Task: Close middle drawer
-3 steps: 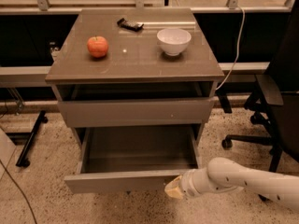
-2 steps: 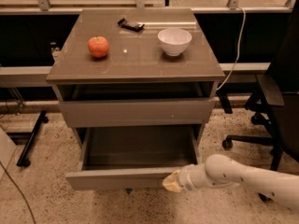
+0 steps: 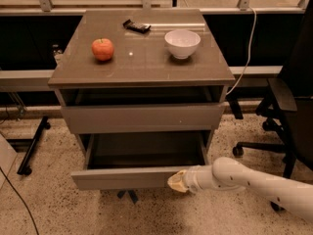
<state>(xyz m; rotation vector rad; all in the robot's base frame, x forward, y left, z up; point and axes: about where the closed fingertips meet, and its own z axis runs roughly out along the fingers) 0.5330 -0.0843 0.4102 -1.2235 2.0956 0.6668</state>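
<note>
The middle drawer is pulled well out of the grey cabinet, and its plain grey inside shows. Its flat front faces me, low in the camera view. My gripper comes in from the lower right on a white arm. Its pale tip rests against the right part of the drawer front, with the fingers together and nothing held. The taller-fronted drawer above stands slightly out from the cabinet.
On the cabinet top are a red apple, a white bowl and a small dark bar. A black office chair stands to the right. A black stand leg lies on the speckled floor to the left.
My gripper has moved left and toward the cabinet, staying against the drawer front. The middle drawer has slid in a little with it.
</note>
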